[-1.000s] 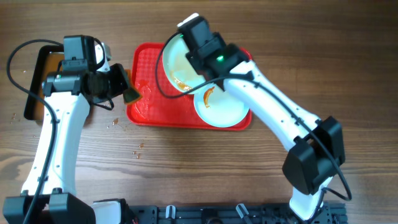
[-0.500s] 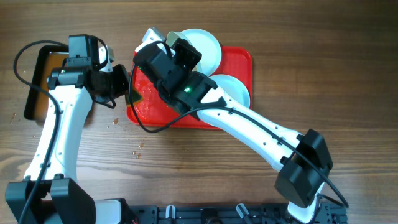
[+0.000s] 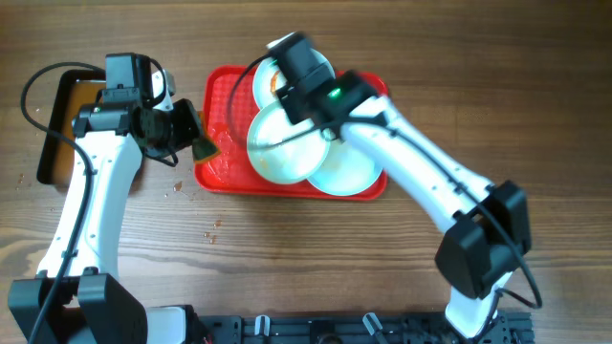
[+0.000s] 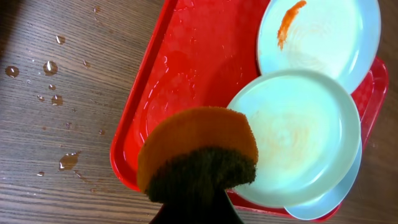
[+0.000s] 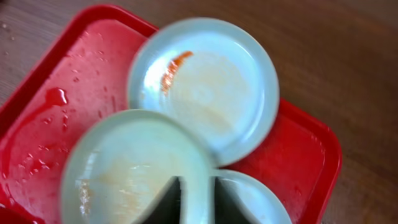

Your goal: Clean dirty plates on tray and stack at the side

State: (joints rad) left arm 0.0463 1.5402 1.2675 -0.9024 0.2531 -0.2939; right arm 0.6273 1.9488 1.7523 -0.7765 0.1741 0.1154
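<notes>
I count three plates, all in the one red tray (image 4: 186, 56) at upper centre: an orange-smeared plate (image 4: 317, 37), a faintly stained plate (image 4: 295, 137) just below it, and a third plate (image 4: 336, 193) mostly hidden beneath that. My left tool (image 4: 196, 208) is clamped on the single sponge (image 4: 196, 155) over the tray's left rim. My right tool (image 5: 196, 198) straddles the stained plate's rim, letting it go. One black pan (image 3: 46, 143) lies partly under the left arm.
</notes>
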